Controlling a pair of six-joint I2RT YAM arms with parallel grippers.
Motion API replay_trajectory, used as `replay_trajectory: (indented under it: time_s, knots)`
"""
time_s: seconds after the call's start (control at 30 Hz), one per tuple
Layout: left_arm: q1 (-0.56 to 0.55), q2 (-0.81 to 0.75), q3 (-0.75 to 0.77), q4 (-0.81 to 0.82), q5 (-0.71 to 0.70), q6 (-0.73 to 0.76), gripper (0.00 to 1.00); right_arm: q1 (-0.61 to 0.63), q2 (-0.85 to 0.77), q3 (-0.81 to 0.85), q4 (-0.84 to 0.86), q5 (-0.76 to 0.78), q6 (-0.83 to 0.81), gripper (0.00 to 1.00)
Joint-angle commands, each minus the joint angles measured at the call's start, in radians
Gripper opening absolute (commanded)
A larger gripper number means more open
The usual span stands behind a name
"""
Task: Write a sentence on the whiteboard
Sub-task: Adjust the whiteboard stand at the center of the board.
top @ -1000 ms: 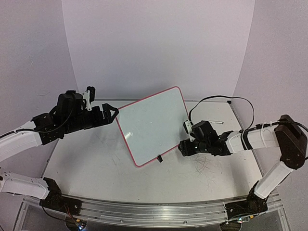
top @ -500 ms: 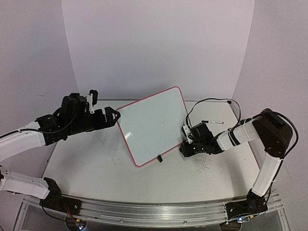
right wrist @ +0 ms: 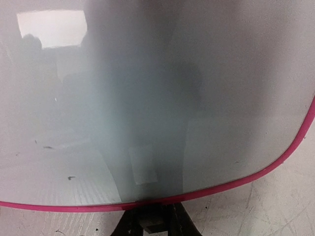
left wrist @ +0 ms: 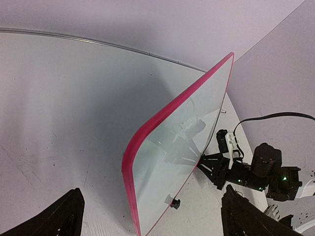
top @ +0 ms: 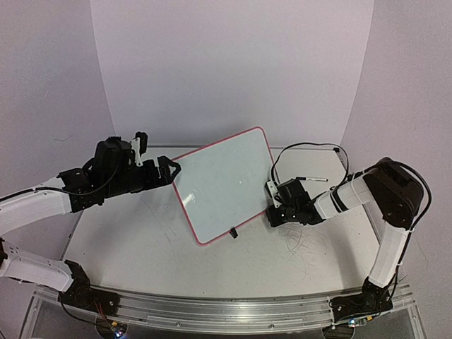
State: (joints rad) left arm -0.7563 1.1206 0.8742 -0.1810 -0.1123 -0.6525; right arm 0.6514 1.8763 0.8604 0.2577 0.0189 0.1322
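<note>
Pink-red framing marks the whiteboard (top: 226,185), which stands mid-table on its wire stand, leaning back with its glossy face turned towards the arm bases. One black foot (top: 234,232) shows at its lower edge. No sentence is present, and the face reads blank in all three views.

The left gripper (top: 169,169) sits just beside the board's upper left corner. In the left wrist view its fingers (left wrist: 64,216) are spread wide on either side of the board's near edge, with nothing between them.

The right gripper (top: 272,212) is low against the board's right edge, touching it or very nearly so. The right wrist view is filled by the board face, with the frame crossing the bottom and a dark shape under it. Whether this gripper is spread or closed cannot be told.

A marker (top: 311,179) lies on the table (top: 141,244) behind the right forearm, towards the far right corner. Its long axis runs roughly left to right.

Judgement: writing is not yet begun, and neither gripper visibly holds a pen. The marker lies well apart from the left gripper, across the board. The right arm is the nearer, but its gripper points at the board, away from the marker, so it would need to back off and swing rearward to reach it.
</note>
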Motion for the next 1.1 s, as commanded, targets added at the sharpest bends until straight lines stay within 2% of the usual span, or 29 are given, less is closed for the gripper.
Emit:
replay_trajectory:
  time_s: [0.0,0.13,0.5,0.63,0.83,0.93,1.07]
  knots:
    - [0.000,0.007,0.031,0.040,0.008,0.015,0.98,0.034,-0.004,0.006,0.027,-0.011,0.053,0.10]
    - [0.000,-0.004,0.035,0.040,-0.012,0.029,0.98,0.079,-0.018,-0.017,0.002,0.003,0.138,0.00]
    - [0.000,-0.048,0.035,0.002,-0.172,0.049,0.98,0.221,-0.048,-0.101,-0.074,0.163,0.438,0.00]
    - [0.000,-0.040,0.038,0.002,-0.165,0.050,0.98,0.224,-0.079,-0.143,-0.080,0.228,0.434,0.00]
    - [0.000,-0.023,0.048,0.002,-0.141,0.056,0.98,0.219,-0.095,-0.161,-0.073,0.223,0.343,0.01]
    - [0.000,-0.018,0.048,0.003,-0.142,0.060,0.98,0.219,-0.118,-0.171,-0.060,0.197,0.325,0.15]
    - [0.000,-0.016,0.051,0.003,-0.141,0.069,0.98,0.222,-0.196,-0.177,-0.108,0.179,0.350,0.47]
